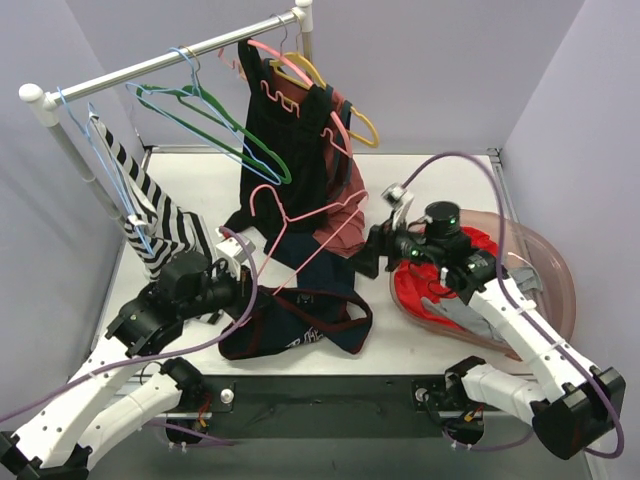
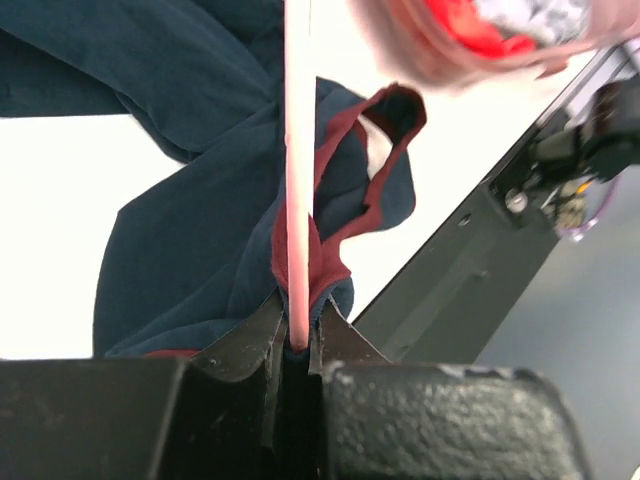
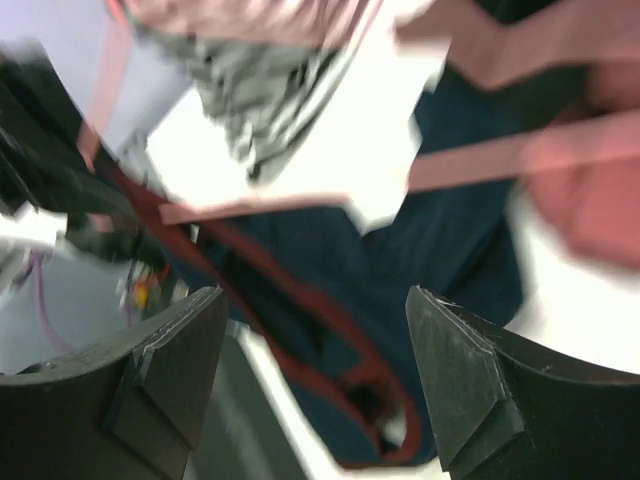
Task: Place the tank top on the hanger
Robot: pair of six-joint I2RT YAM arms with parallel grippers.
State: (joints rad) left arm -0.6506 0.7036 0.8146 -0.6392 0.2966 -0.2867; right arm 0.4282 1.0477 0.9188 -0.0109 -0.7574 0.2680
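Right between the jaws of the left gripper (image 2: pixel 297 345) is the pink hanger's (image 2: pixel 297 150) thin bar, pinched tight and running straight out ahead of them. The navy tank top (image 2: pixel 190 250) is bunched up against those same fingertips and spreads out beyond them. Over on the right gripper (image 3: pixel 315 300) the jaws are wide apart with nothing gripped, and the tank top lies just past them, though that view's pretty blurry.
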